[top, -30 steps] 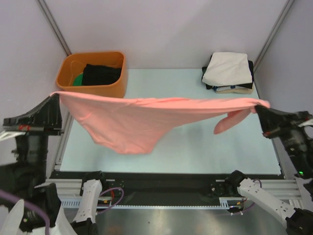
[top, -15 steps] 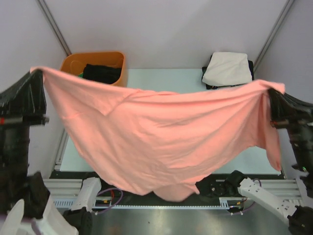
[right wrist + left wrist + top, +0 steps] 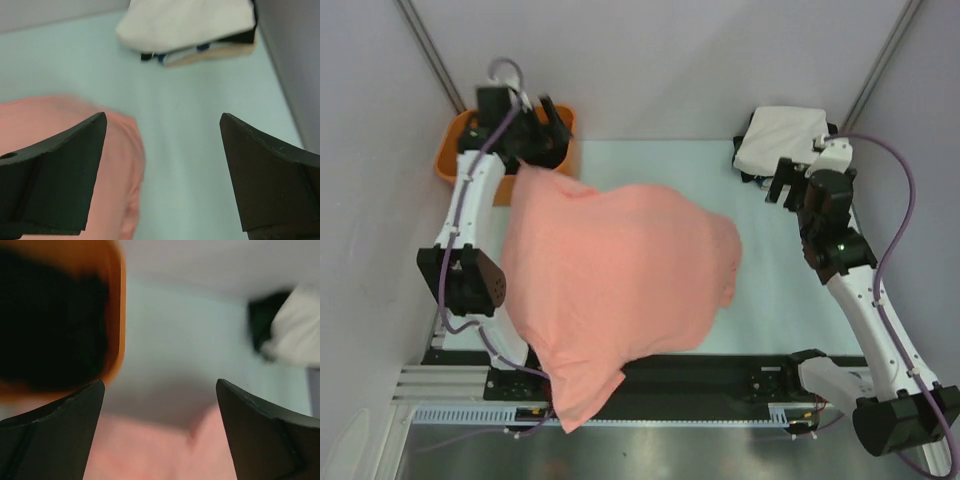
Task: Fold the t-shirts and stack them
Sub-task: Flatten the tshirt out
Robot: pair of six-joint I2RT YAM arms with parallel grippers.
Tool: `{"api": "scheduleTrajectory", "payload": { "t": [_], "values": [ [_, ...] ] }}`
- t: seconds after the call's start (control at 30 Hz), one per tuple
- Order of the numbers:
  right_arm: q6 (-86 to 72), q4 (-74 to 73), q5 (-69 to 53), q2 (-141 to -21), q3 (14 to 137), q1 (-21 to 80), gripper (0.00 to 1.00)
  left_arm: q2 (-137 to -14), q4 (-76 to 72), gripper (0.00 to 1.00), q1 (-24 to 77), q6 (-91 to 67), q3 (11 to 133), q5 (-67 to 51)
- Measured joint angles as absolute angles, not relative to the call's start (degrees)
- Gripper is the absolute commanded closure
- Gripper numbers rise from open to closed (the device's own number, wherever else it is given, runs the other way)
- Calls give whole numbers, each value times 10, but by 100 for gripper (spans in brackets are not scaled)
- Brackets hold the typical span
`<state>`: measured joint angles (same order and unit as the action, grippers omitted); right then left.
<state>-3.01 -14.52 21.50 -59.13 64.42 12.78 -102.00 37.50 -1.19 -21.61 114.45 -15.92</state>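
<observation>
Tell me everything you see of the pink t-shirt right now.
The pink t-shirt is plain, soft salmon cloth, unfolded and rumpled, spread over the left and middle of the table. Its near corner hangs past the table's front edge. The left pincer and right pincer stand open; neither grips it.

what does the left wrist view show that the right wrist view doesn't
Only the left wrist view: the orange tub with dark cloth inside. Only the right wrist view: the tan shirt lying under the white shirt. Both: that white shirt, the pink shirt, the pale table, and an open, empty gripper: left gripper, right gripper.
</observation>
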Motion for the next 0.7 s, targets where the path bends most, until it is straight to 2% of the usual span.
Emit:
{"api": "scheduleTrajectory", "payload": {
  "t": [0.03, 0.1, 0.2, 0.37, 0.5, 0.6, 0.7],
  "values": [
    [-51, -164, 209, -583, 624, 124, 0, -1021, 395, 0, 6, -211, 1116, -157],
    [-88, -202, 192, -557, 596, 124, 0, -995, 416, 0, 35, -202, 976, -150],
    [-133, -236, 165, -504, 583, 124, 0, -921, 450, 0, 52, -195, 867, -135],
    [-194, -237, 98, -459, 541, 124, 0, -670, 402, 0, 38, -200, 757, -94],
    [-237, -237, 18, -522, 492, 124, 0, -530, 360, 0, 38, -212, 658, -91],
    [-254, -233, -34, -600, 471, 126, 0, -524, 338, 0, 38, -222, 575, -85],
    [-259, -233, -68, -670, 473, 132, 0, -588, 334, 0, 38, -230, 529, -73]
  ]
}}
